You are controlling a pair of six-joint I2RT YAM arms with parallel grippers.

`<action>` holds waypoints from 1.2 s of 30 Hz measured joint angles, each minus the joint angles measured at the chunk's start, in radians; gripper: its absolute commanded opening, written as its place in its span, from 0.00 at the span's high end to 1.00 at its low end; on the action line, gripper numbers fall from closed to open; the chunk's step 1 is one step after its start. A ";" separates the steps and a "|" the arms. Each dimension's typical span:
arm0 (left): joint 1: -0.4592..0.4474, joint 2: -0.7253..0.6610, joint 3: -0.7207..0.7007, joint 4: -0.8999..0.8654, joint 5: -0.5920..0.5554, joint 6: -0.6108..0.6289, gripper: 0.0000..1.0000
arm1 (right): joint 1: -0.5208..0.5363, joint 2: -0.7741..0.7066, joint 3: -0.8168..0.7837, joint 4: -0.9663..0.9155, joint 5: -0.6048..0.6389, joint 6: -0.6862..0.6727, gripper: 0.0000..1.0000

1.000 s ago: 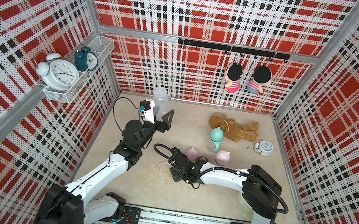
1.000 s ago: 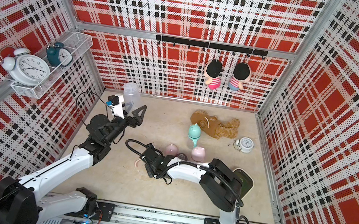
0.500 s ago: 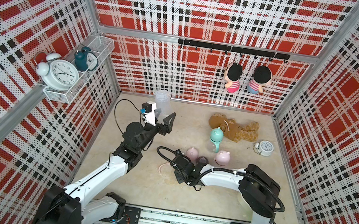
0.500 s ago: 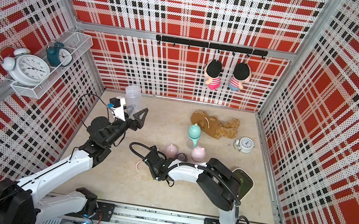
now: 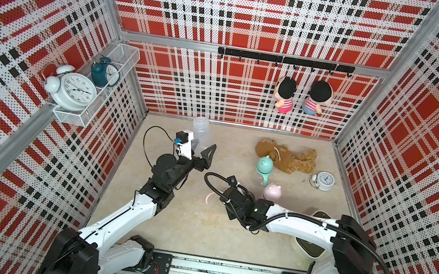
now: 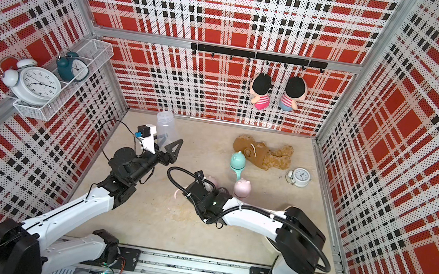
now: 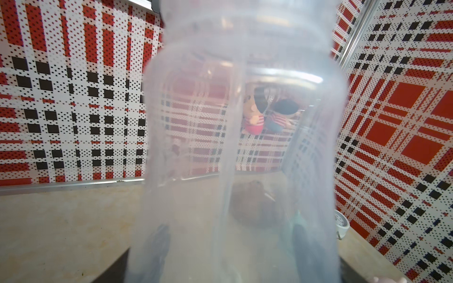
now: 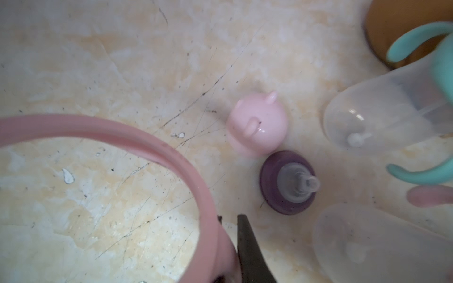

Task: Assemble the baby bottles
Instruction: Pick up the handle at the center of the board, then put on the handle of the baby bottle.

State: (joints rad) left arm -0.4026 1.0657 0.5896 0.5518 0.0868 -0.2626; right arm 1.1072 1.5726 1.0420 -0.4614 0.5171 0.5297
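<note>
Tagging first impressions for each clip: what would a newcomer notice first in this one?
The loud red plaid walls all around. Then the left gripper raised near the back-left corner, shut on a clear bottle, and the right gripper low over the table, shut on a pink handle ring.

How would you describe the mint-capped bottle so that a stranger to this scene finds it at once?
Find the brown plush bear near the back wall. Beside it, away from that wall, is the mint-capped bottle. Only it has a mint cap and teal handles; the nearby cap is pink.
</note>
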 measured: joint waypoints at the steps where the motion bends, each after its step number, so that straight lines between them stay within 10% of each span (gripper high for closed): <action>1: -0.005 0.000 -0.005 0.001 0.003 0.003 1.00 | 0.000 -0.029 0.000 -0.019 0.016 0.007 0.97; 18: -0.142 0.011 -0.073 0.052 0.068 0.077 1.00 | -0.011 -0.227 0.321 -0.246 0.392 -0.166 1.00; 36: -0.275 0.144 -0.074 0.069 0.173 0.092 1.00 | -0.015 -0.157 0.367 0.194 0.632 -0.704 1.00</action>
State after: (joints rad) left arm -0.6777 1.2098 0.5152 0.6209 0.2600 -0.1707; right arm 1.0924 1.4158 1.4086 -0.2672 1.1492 -0.1741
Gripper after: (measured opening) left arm 0.809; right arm 0.136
